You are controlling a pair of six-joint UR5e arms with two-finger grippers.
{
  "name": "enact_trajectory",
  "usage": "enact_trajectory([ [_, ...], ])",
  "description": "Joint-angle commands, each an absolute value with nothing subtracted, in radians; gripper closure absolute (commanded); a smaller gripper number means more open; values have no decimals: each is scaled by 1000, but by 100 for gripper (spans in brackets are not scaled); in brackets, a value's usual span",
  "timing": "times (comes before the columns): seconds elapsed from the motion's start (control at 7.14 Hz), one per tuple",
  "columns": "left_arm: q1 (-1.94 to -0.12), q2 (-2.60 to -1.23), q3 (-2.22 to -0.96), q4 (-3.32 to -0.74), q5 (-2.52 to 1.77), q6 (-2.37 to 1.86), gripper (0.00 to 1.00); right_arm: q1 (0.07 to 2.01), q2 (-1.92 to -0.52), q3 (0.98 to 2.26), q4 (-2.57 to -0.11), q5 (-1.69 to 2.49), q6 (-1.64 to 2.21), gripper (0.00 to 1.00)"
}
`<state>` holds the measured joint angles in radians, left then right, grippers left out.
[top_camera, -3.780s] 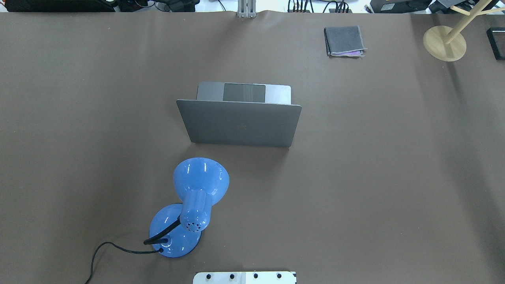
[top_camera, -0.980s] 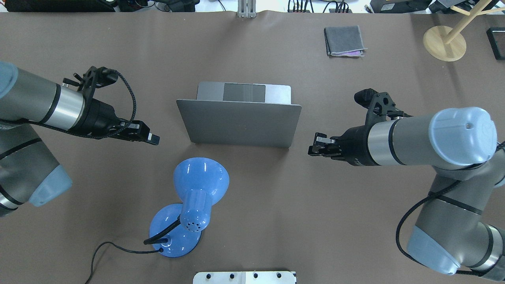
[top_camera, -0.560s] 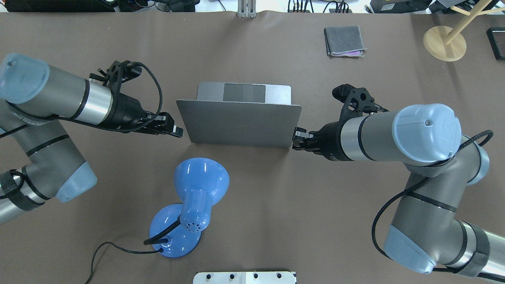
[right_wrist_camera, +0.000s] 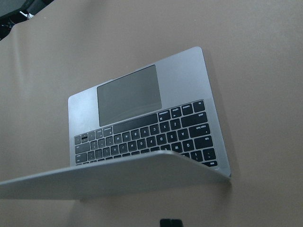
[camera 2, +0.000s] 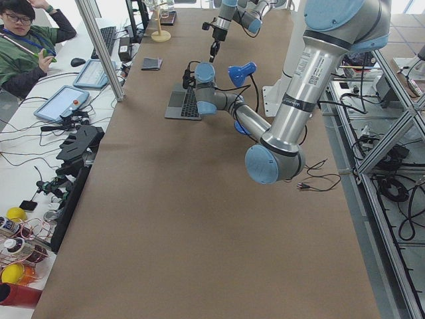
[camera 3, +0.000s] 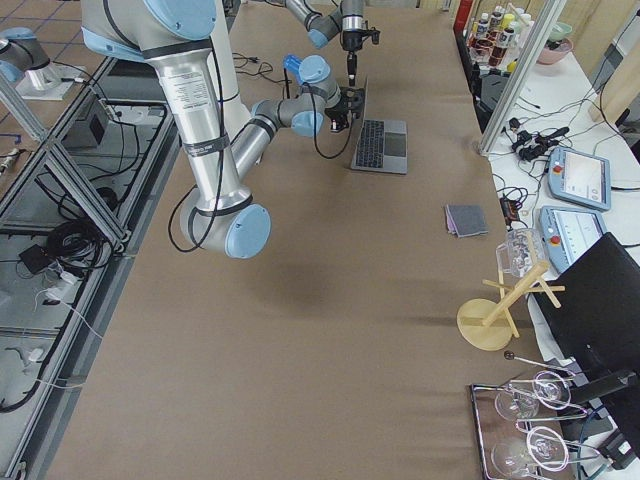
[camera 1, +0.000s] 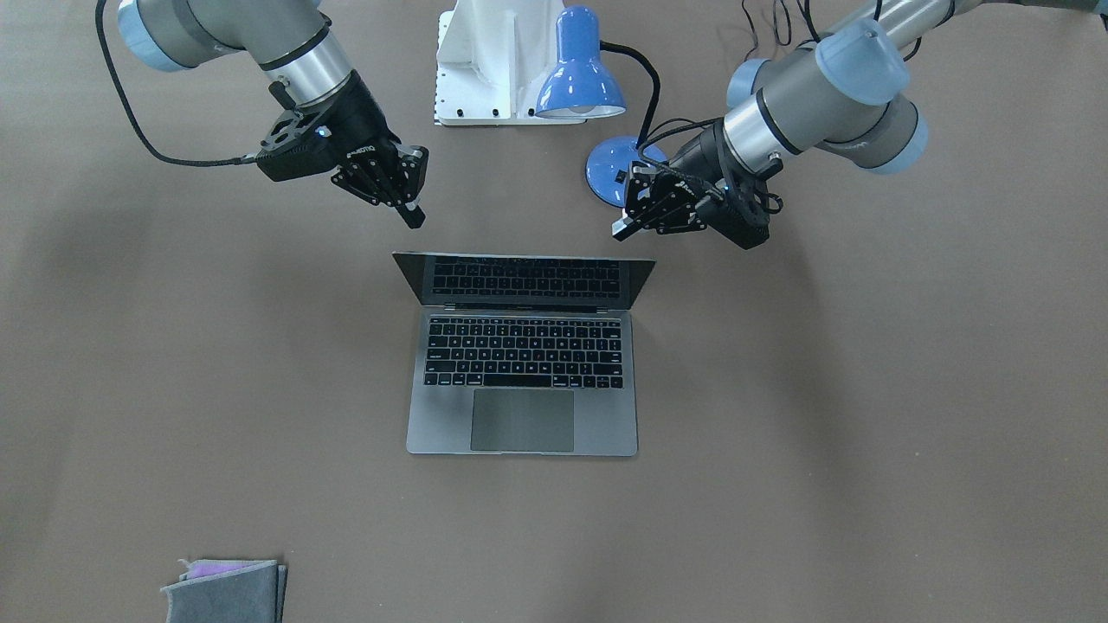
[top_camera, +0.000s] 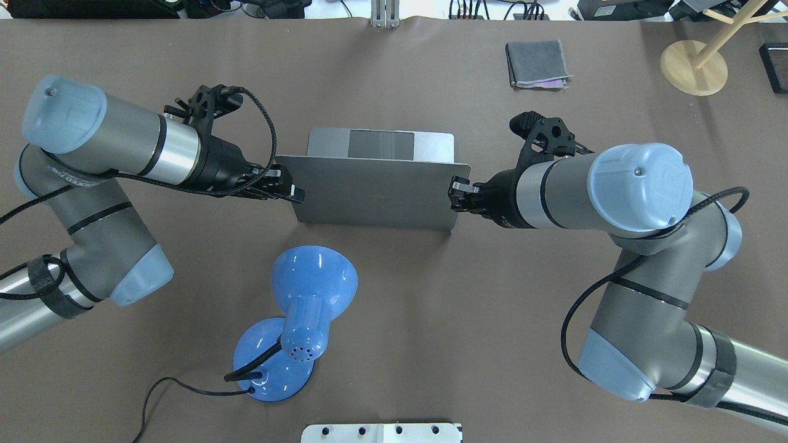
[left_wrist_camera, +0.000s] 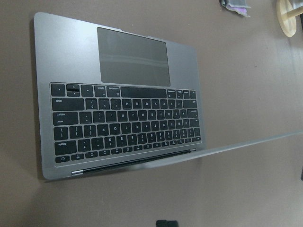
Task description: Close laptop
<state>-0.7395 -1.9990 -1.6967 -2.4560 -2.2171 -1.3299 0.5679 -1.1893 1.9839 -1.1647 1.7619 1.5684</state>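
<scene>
We find the laptop point(top_camera: 375, 194) open on the table, its key legends legible. The left end effector point(top_camera: 297, 195) and right end effector point(top_camera: 454, 187), both closed and empty, flank its lid.

Grey laptop point(camera 1: 522, 381) open mid-table; lid upright; keyboard black; screen dark

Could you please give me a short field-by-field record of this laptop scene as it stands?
laptop: open, lid raised, screen dark
left gripper: shut, near lid's top corner
right gripper: shut, near the opposite top corner
contact: none apparent in front view
others: blue lamp behind the lid; folded grey cloth far off
</scene>
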Motion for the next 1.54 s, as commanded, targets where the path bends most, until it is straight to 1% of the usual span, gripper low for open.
enact_trajectory([
  [0.0, -741, -2009, -1692, -2448, -2180, -1330, 100, 598, -1172, 1961, -1164, 1763, 1565, 100],
  [0.42, -745, -2028, -1669, -2444, -2119, -1325, 100, 621, -1138, 1910, -1163, 1763, 1560, 100],
  [0.84, -770, -2088, -1568, -2442, -2085, -1322, 100, 635, -1124, 1879, -1161, 1761, 1559, 100],
  [1.12, -782, -2121, -1517, -2442, -2051, -1322, 100, 661, -1051, 1768, -1158, 1761, 1560, 100],
  [1.26, -785, -2147, -1472, -2444, -2018, -1322, 100, 675, -1030, 1717, -1152, 1758, 1559, 100],
  [1.4, -785, -2163, -1424, -2444, -1990, -1322, 100, 684, -985, 1641, -1152, 1749, 1559, 100],
])
